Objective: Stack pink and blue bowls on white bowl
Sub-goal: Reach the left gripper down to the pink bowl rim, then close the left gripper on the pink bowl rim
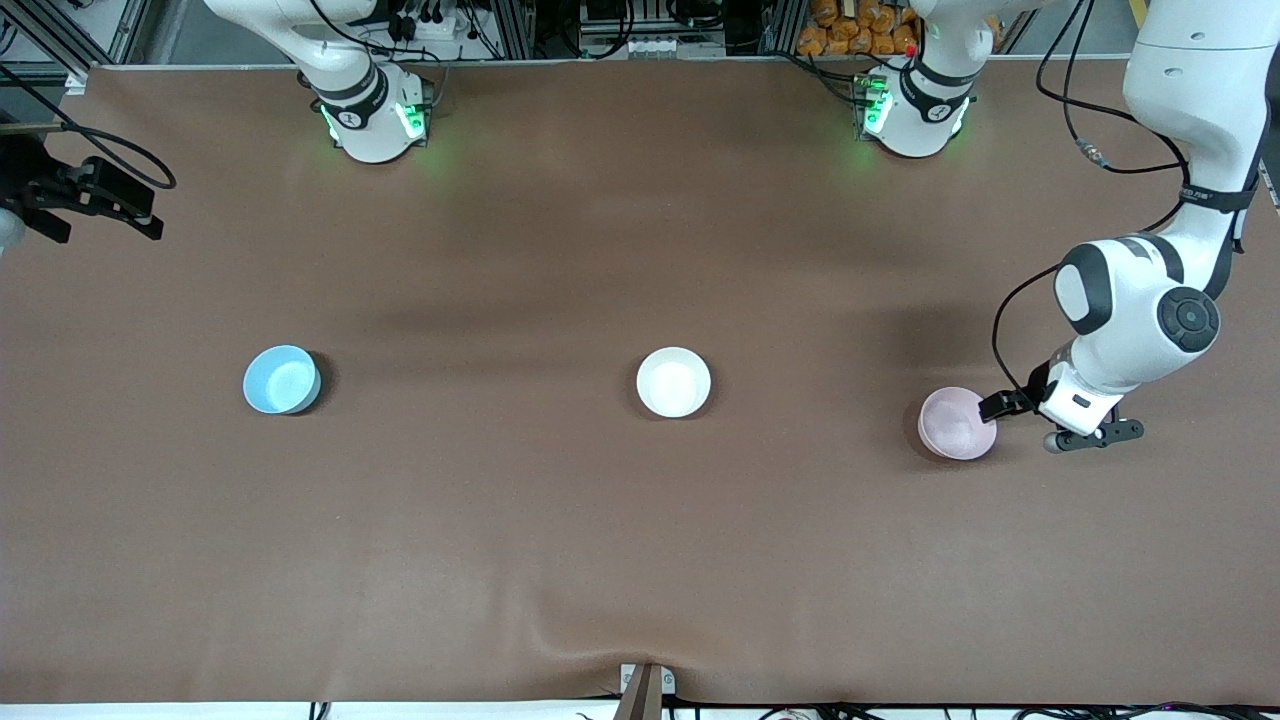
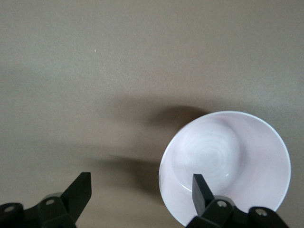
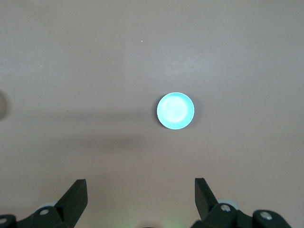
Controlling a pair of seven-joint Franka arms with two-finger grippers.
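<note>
The pale pink bowl sits on the brown table toward the left arm's end. My left gripper is open and low at its rim. In the left wrist view, one finger is over the inside of the pink bowl and the other is outside it over the table; the gripper holds nothing. The white bowl sits mid-table. The light blue bowl sits toward the right arm's end and shows small in the right wrist view. My right gripper is open, empty and high over the table.
The three bowls lie in a row, well apart, on the brown cloth-covered table. The arms' bases stand at the table's edge farthest from the front camera. A small clamp sits at the nearest edge.
</note>
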